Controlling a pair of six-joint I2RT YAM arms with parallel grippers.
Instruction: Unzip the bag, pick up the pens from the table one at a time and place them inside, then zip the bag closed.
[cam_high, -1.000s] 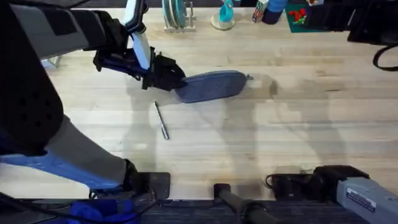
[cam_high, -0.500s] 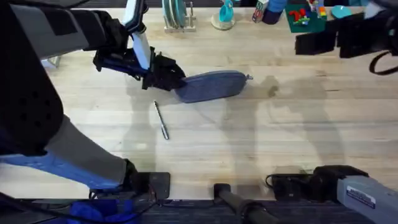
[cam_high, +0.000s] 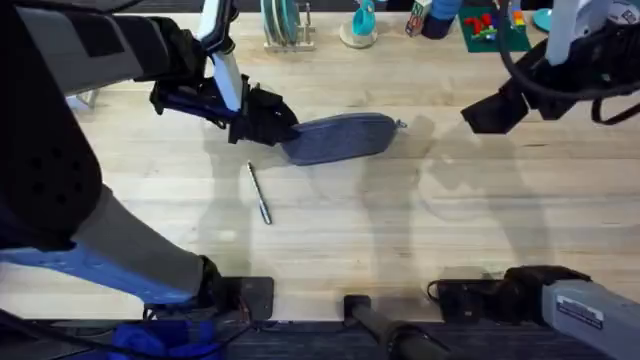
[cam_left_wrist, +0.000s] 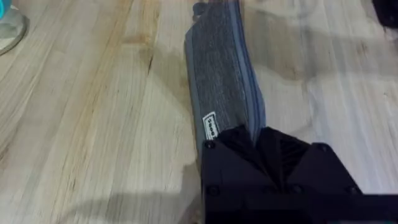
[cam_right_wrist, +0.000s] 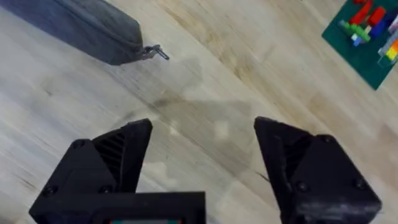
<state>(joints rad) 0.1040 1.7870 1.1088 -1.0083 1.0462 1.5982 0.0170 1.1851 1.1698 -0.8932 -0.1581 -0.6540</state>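
Your left hand (cam_high: 280, 133) is pinching the oblong fabric bag's (cam_high: 343, 137) end; your right hand (cam_right_wrist: 202, 155) is hovering wide. 1 slim metal pen (cam_high: 260, 193) is lying on the plank table (cam_high: 450, 220).

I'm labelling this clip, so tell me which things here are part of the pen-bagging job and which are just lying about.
Part of the job:
- blue-grey pencil pouch, its end held by the left gripper
- zipper pull
- silver pen
- right gripper, open, approaching

Lying about:
- green brick board
- dish rack
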